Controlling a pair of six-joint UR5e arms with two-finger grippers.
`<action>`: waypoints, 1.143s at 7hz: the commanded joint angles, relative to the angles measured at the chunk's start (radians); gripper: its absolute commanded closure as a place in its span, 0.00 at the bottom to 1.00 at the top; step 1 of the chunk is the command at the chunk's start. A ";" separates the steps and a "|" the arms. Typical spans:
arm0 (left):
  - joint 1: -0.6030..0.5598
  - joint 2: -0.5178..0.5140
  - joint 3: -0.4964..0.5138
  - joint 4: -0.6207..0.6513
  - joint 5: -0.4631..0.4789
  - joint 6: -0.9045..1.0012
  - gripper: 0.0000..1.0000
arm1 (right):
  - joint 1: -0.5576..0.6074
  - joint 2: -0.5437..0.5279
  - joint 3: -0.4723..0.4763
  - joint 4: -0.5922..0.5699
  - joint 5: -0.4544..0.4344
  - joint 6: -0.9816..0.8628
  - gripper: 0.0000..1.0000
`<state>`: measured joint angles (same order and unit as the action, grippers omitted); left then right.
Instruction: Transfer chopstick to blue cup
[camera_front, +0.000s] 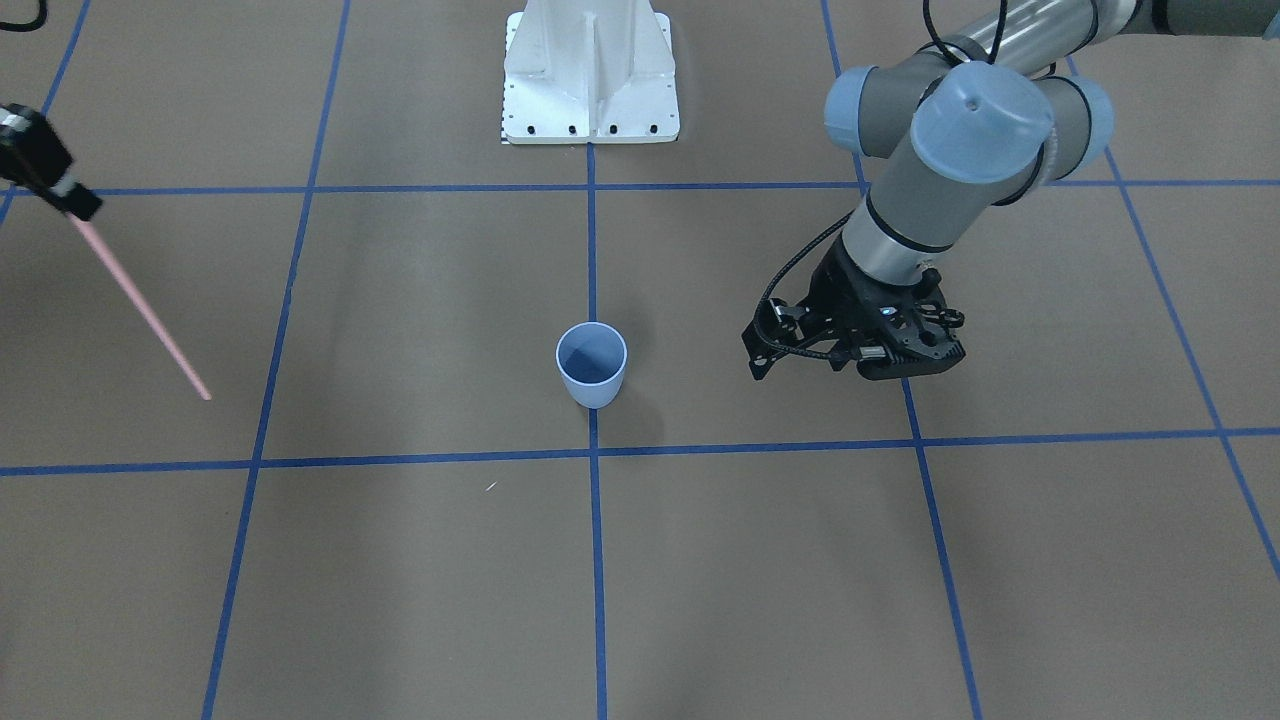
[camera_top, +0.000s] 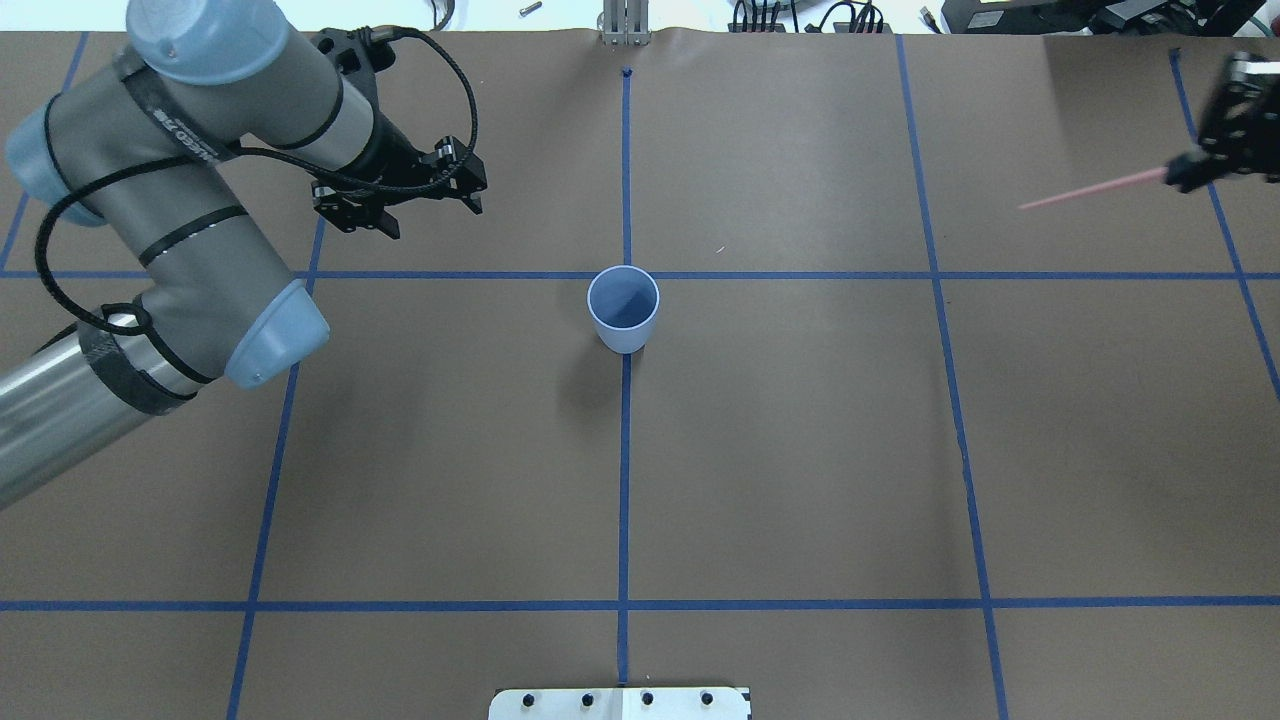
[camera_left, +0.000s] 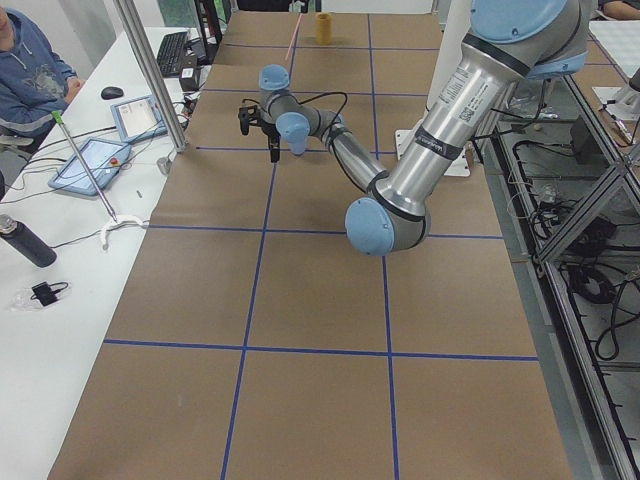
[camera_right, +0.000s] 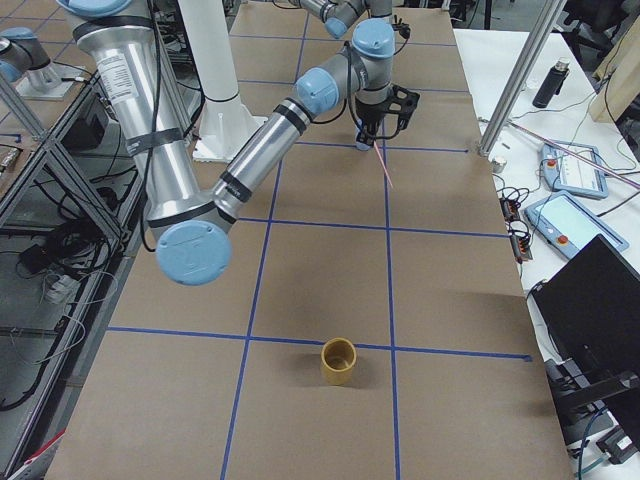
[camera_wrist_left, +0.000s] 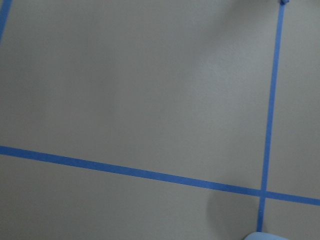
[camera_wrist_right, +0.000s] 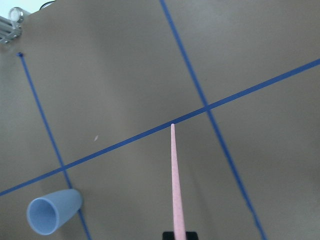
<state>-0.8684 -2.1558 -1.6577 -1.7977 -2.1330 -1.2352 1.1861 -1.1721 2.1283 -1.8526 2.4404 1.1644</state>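
The blue cup (camera_front: 591, 363) stands upright and empty on the centre tape line; it also shows in the overhead view (camera_top: 623, 305) and the right wrist view (camera_wrist_right: 52, 212). My right gripper (camera_top: 1180, 180) is far to the cup's right, near the table's far right edge, shut on one end of a pale-pink chopstick (camera_top: 1090, 190). The chopstick (camera_front: 140, 300) slants down in the air above the paper, its free tip toward the cup's side. It also shows in the right wrist view (camera_wrist_right: 176, 185). My left gripper (camera_top: 430, 215) is open and empty, to the cup's far left.
Brown paper with a grid of blue tape (camera_top: 625, 450) covers the table. A tan cup (camera_right: 338, 361) stands near the table's right end. The white robot base (camera_front: 590, 80) is at the near edge. Operators' desks with tablets (camera_right: 570, 165) line the far side.
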 joint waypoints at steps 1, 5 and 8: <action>-0.032 0.060 -0.010 0.000 -0.019 0.077 0.03 | -0.152 0.239 -0.095 0.004 -0.006 0.249 1.00; -0.035 0.145 0.004 -0.077 -0.030 0.123 0.03 | -0.354 0.520 -0.332 0.097 -0.107 0.493 1.00; -0.035 0.145 0.022 -0.089 -0.028 0.122 0.03 | -0.392 0.497 -0.363 0.104 -0.133 0.498 1.00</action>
<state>-0.9035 -2.0118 -1.6393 -1.8845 -2.1626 -1.1125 0.8059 -0.6661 1.7779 -1.7527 2.3152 1.6623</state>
